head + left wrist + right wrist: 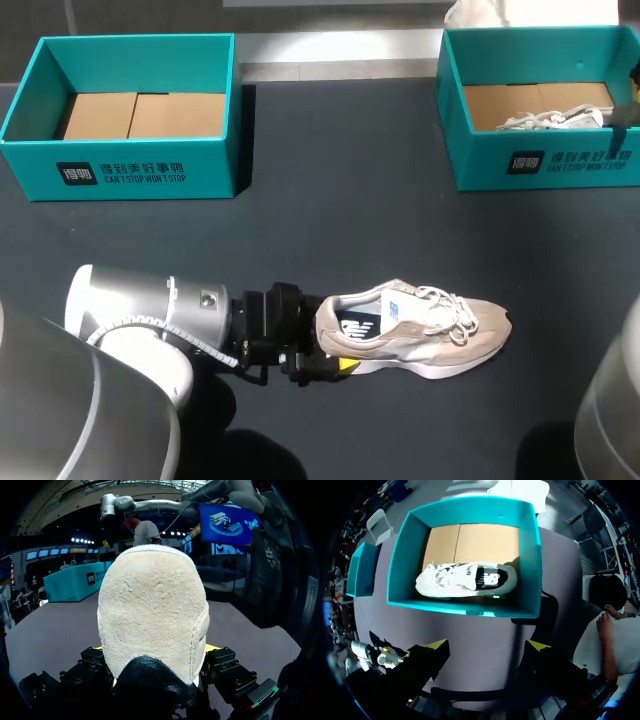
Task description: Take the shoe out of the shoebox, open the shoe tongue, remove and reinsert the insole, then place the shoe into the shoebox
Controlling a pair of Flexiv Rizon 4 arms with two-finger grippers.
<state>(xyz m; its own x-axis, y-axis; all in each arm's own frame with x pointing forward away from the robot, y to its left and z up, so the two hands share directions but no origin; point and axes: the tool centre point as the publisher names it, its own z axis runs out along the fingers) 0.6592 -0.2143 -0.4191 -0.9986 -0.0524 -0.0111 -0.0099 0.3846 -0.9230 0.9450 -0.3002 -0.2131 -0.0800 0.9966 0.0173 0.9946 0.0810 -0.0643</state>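
On the dark bench (330,200), left jaws grasp the beige suede sneaker (420,325) by its heel, right jaws released; opening the tongue (403,297) seems next.

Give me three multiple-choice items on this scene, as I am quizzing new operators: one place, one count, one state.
1. Where is the beige shoe? A in a shoebox; B on the table; C lifted in the air.
2. How many teal shoeboxes are there? A one; B two; C three.
3. The right gripper is: A open; B shut on a shoe; C shut on an insole.
Answers: 1 B, it rests on the dark surface; 2 B, the left shoebox and the right shoebox; 3 A, its yellow tips stand apart over the right shoebox, holding nothing.
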